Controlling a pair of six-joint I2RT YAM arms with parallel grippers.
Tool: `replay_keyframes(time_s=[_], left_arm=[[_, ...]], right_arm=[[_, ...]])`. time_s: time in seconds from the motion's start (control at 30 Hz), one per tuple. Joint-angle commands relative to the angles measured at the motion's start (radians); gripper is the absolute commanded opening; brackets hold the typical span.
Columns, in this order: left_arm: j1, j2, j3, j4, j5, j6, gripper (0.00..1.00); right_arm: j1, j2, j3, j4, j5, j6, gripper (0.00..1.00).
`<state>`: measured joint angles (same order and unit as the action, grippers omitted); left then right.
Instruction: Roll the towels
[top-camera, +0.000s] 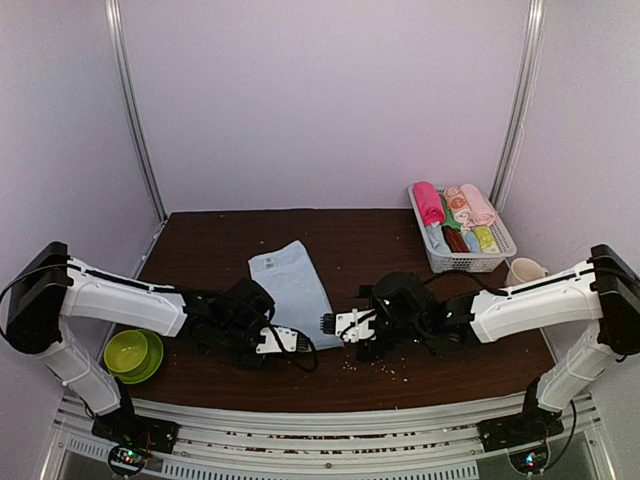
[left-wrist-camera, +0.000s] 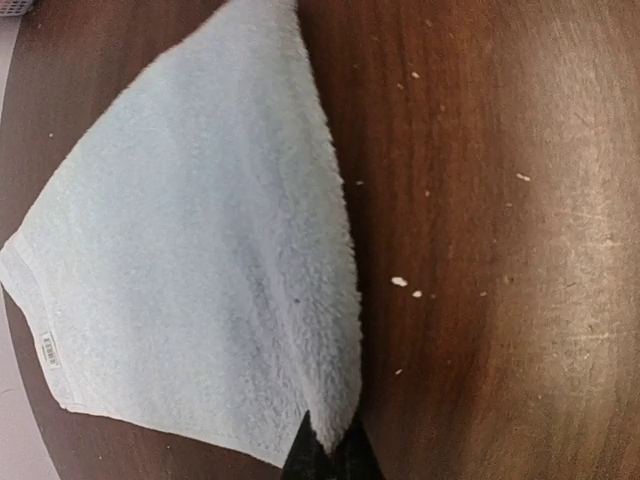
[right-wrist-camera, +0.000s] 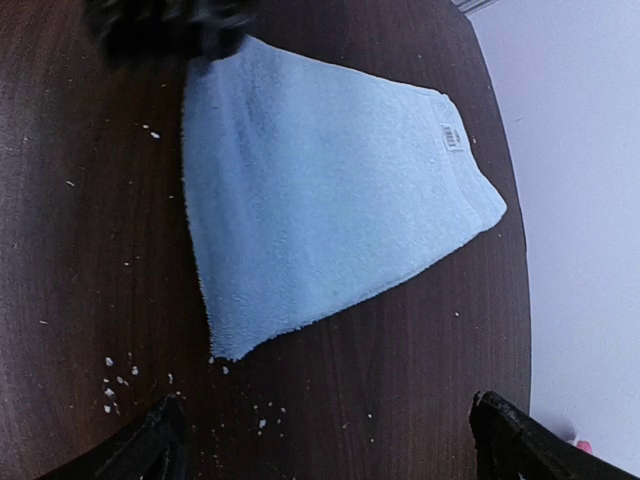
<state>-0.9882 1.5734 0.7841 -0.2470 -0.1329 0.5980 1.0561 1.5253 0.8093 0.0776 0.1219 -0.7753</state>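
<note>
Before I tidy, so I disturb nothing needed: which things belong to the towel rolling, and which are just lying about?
Job: light blue towel, right gripper, left gripper.
Lying about: white basket, small rolls, green bowl, cup.

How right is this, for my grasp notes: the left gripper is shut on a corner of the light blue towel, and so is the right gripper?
Not the right gripper: the right wrist view shows it open, holding nothing. The left gripper is shut on a corner of the light blue towel.

From high behind, looks down over the whole desk (top-camera: 380, 240); from each wrist, looks close at one shared blue towel (left-wrist-camera: 200, 250).
</note>
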Motion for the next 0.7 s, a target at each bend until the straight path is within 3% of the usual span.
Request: replay_keyframes(time_s=[0.0, 0.17, 0.4, 0.53, 0.67], left_arm=[[0.096, -0.097, 0.044, -0.06, 0.223, -0.05, 0.0], [0.183, -0.15, 0.032, -0.051, 0.397, -0.088, 0.0], [0.197, -0.222, -0.035, 0.036, 0.464, -0.107, 0.0], [0.198, -0.251, -0.06, 0.057, 0.512, -0.107, 0.0], [0.197, -0.262, -0.079, 0.07, 0.533, -0.118, 0.0]], right_arm=[[0.026, 0.061, 0.039, 0.025, -0.084, -0.021, 0.99], [0.045, 0.125, 0.068, 0.043, -0.112, -0.002, 0.96], [0.051, 0.166, 0.082, 0.127, -0.126, 0.087, 0.96], [0.065, 0.209, 0.097, 0.136, -0.102, 0.131, 0.9], [0.118, 0.247, 0.08, 0.155, -0.051, 0.108, 0.9]])
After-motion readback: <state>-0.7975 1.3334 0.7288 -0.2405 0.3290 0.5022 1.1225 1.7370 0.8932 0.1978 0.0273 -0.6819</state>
